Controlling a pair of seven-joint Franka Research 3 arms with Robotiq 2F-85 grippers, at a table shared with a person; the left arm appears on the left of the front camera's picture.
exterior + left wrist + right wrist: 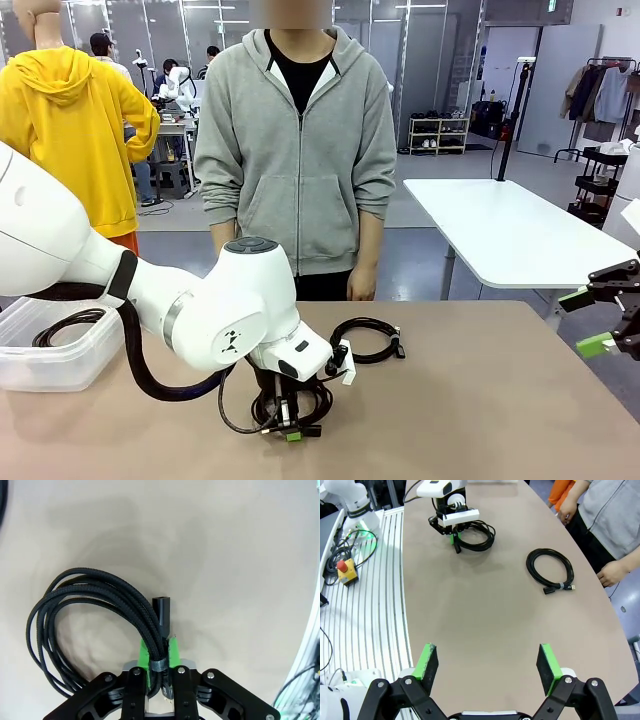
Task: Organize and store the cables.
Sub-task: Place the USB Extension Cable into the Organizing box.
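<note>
Three black cables are each sitting wound into a round loop. One coil (68, 325) is lying inside the clear plastic container (60, 365). A braided coil (75, 605) is resting flat to the right of the container, with the left gripper (160, 652) pinching its banded end beside a plug. A third coil (368, 338) is lying flat farther right, untouched.

Centre of the left wrist view: a cable (115, 594) with a black braided cloth sheath, matt and rough. Beneath it, the table (235, 555) is beige, smooth and matt. At the left edge of the front view, a box (60, 365) of clear, faintly glossy plastic. Lower centre, the arm shell (235, 310) is glossy white plastic. Upper centre, a hoodie (300, 150) of soft grey cloth.
</note>
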